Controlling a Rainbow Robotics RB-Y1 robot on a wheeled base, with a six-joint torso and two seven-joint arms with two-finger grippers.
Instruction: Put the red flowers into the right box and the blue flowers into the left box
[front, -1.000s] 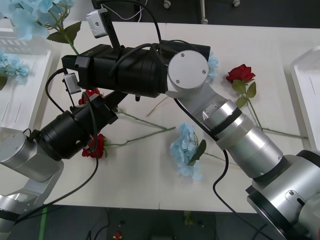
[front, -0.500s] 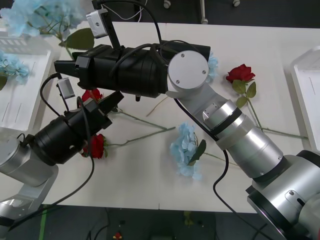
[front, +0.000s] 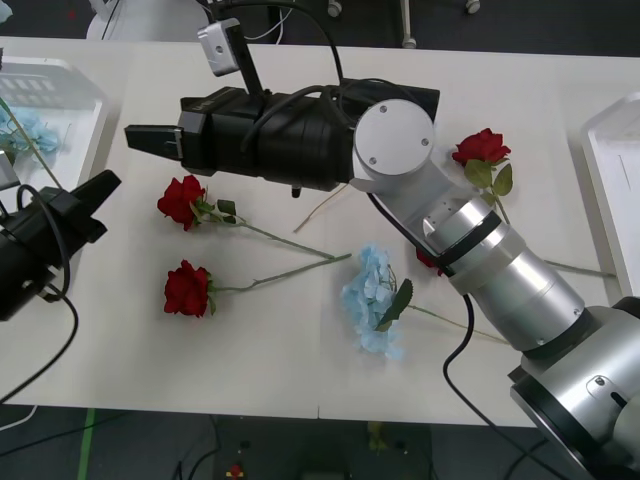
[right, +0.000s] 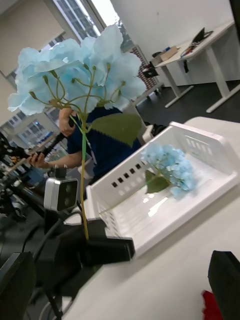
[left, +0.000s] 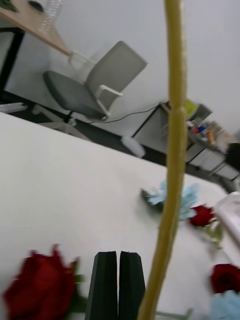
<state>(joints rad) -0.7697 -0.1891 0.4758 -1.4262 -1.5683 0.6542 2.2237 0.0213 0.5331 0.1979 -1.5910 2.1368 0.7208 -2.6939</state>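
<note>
Held blue flower (right: 80, 75): a pale blue cluster stands upright on its thin stem (left: 170, 165), the foot of the stem pinched in the left gripper (right: 107, 250); in the left wrist view the two black fingers (left: 118, 285) sit pressed flat together beside the stem.
Left gripper: closed on that stem, at about 9 o'clock on the table's (front: 300, 350) edge in the front view (front: 105, 185), just beside the left box (right: 200, 145).
Left box: slotted-rim white tray at 10 o'clock, with one blue flower (right: 167, 167) already lying in it.
Right gripper: at about 11 o'clock above the table (front: 140, 138); its black fingers point toward the left box with nothing in them, and they are wide open.
Red flowers: two on the table at 8 o'clock (front: 181, 199) (front: 188, 289), just below the right gripper; a third at 2 o'clock (front: 480, 147).
Loose blue flower: lying at 6 o'clock (front: 372, 300).
Right box: plain-rimmed tray at the 3 o'clock edge (front: 605, 160).
Change: a second ago the left arm lay across the red flowers under the right arm; it has since swung out to the left edge, uncovering both.
Arm pose: the right arm reaches across the table from 5 o'clock, forearm level.
</note>
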